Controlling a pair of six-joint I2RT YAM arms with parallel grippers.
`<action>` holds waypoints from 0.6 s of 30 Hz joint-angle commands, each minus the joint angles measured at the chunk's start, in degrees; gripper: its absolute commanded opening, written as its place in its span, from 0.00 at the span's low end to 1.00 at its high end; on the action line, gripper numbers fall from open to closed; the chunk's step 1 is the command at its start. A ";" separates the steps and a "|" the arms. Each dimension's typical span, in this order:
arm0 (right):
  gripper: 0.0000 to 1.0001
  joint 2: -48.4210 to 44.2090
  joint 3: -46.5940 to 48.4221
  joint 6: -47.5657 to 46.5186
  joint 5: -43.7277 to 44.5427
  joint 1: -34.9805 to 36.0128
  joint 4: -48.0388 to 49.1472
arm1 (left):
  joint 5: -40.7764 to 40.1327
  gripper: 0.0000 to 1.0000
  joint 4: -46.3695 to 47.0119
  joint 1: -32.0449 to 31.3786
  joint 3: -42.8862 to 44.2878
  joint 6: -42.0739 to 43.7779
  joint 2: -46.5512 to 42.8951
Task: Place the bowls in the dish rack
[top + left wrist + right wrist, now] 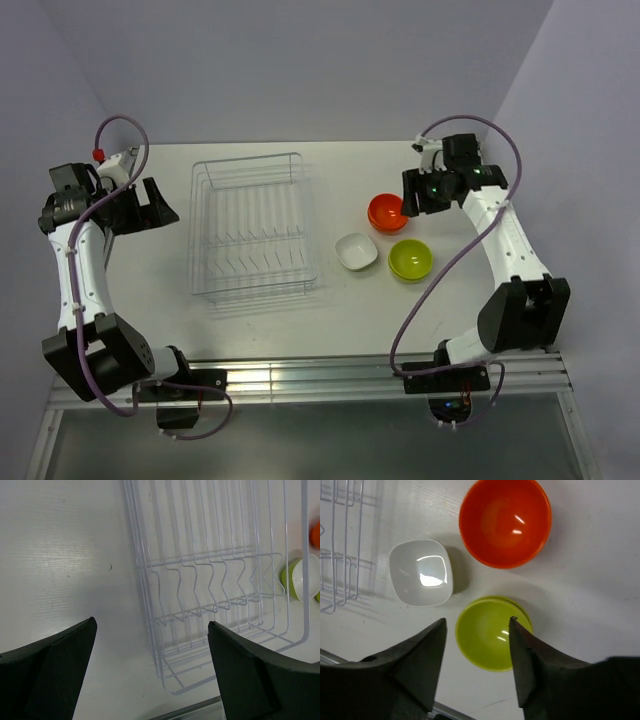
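The wire dish rack [250, 225] stands empty on the left half of the table; it also shows in the left wrist view [215, 580]. To its right sit an orange-red bowl [387, 212], a white squarish bowl [356, 251] and a lime green bowl [410, 260]. They show in the right wrist view as the orange-red bowl [505, 521], white bowl [421, 573] and green bowl [487, 634]. My right gripper [477, 622] is open and empty, held high above the green bowl. My left gripper [151, 626] is open and empty, left of the rack.
Purple walls close in the back and both sides. A metal rail [320, 375] runs along the table's near edge. The white table top [150, 270] lies bare between the left arm and the rack.
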 commanded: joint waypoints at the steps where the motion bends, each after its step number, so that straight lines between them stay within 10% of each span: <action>1: 0.57 5.73 6.06 -1.58 1.78 3.48 1.22 | 3.35 0.99 -1.73 -0.61 3.21 1.68 1.04; 18: 0.51 23.84 15.92 -2.19 5.20 12.01 1.74 | 3.18 1.00 -1.03 -3.34 3.66 0.28 2.01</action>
